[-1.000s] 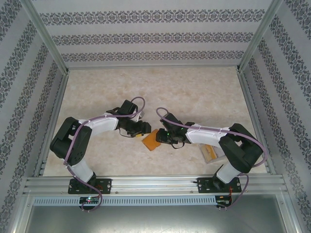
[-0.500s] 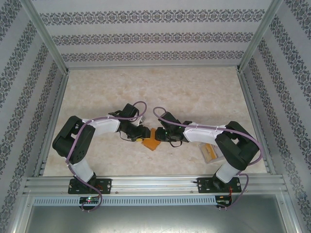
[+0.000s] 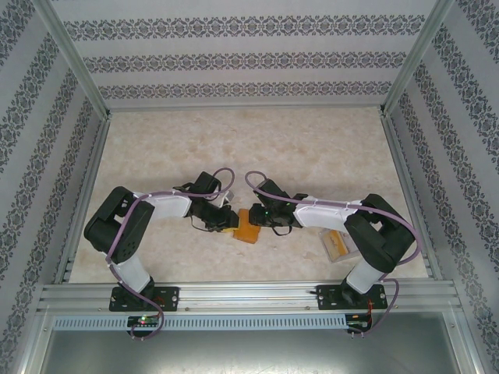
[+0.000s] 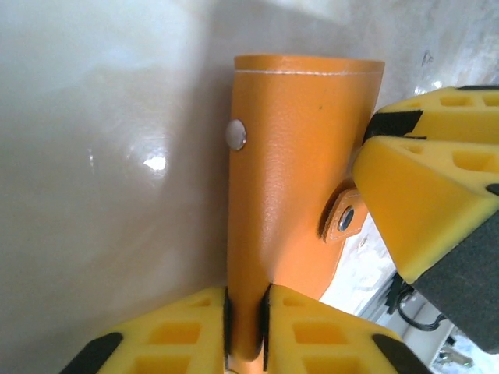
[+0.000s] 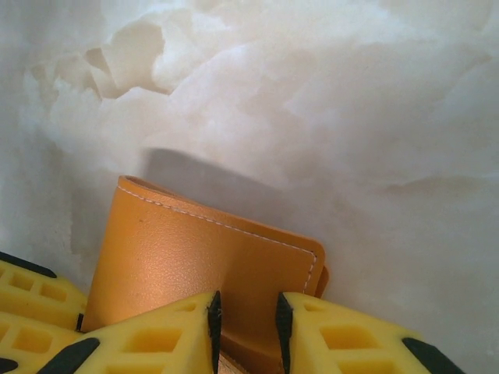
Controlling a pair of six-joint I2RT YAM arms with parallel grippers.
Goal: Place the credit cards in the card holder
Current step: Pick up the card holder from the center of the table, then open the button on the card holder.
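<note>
Card holder [image 4: 288, 195] lower end cut off by left wrist view's edge; clear box [image 3: 335, 246] partly hidden under right arm [image 3: 343, 214], contents indiscernible.

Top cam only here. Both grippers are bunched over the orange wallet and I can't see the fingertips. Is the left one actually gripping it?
Observer: Yes. On the left wrist cam, the left gripper is shut on the card holder, clamping its near edge.
Operator: And the right?
Observer: On the right wrist cam, the right gripper straddles another edge of the holder with a narrow gap. I can't tell whether the pads are pressing.
Operator: Clasp done up?
Observer: No. The left wrist cam shows the snap stud bare, with the clasp tab hanging apart from it.
</note>
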